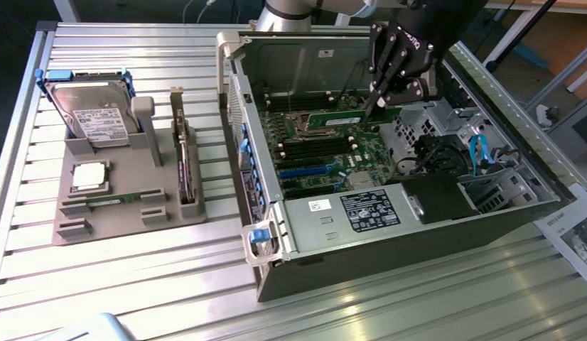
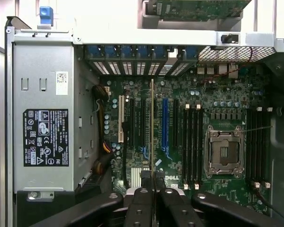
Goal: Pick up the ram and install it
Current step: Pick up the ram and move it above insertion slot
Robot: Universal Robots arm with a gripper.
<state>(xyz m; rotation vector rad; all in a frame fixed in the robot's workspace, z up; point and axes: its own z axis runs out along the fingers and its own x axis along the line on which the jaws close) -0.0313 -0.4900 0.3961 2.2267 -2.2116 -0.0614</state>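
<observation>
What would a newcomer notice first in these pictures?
The open computer case fills the exterior view's right, its green motherboard exposed. Inside it, the black gripper is shut on the ram, a slim green stick held over the motherboard. At the exterior view's left, a grey holder carries a hard drive.

**Arm over the open dark metal computer case point(image 1: 369, 264), gripper clamped**
The grey robot arm point(image 1: 284, 13) leans in above the case's far wall. Its black two-finger gripper point(image 1: 377, 106) points down inside the case, fingers point(image 2: 143, 182) pinched on a slim green ram stick point(image 2: 152, 123).
</observation>
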